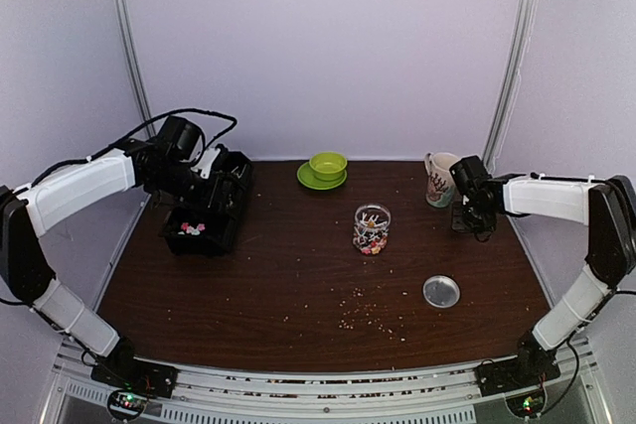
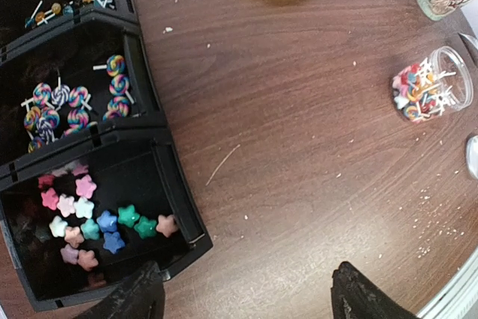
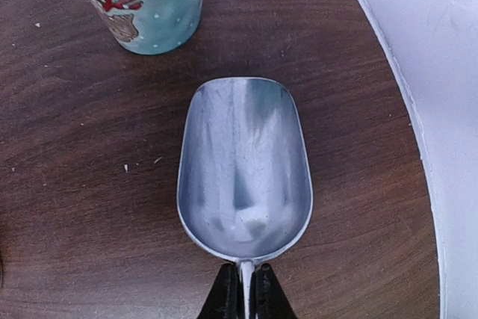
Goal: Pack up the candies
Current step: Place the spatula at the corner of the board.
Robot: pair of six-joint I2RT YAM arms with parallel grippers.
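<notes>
Left claw (image 2: 250, 293): released, fingers spread wide, holding nothing. It hangs above the near corner of the black tray (image 2: 190, 214) at the table's (image 1: 298, 275) left side. Right claw (image 3: 243, 289): clenched on the thin handle of a metal scoop (image 3: 243, 177), whose bowl is empty and sits low over the wood near a painted mug (image 3: 146, 5). The candies (image 2: 97, 222) are small stars in pink, blue, green and white, lying loose in the nearest compartment of the tray. More sweets show inside the glass jar (image 2: 433, 91) at mid-table, among lollipop sticks. Lollipops (image 2: 75, 102) fill the next compartment. The jar's lid (image 1: 440, 291) lies well apart from the jar, and crumbs (image 1: 363, 310) are scattered across the front of the table. I note the following hazards, as judgement. First, a descent with the left fingers this wide may catch the tray wall or a divider and push the whole tray, since I see nothing pinning it. Second, the stars are small and hard-looking, so a pinch could flick one out or take two at once. Third, the scoop is gripped only by its narrow handle, so I expect it to twist under load. Fourth, a careless swing from its present place could knock the mug. Fifth, the scoop looks wide against the jar mouth and the sticks crowd that opening, so tipping candies in could spill them or topple the jar.
</notes>
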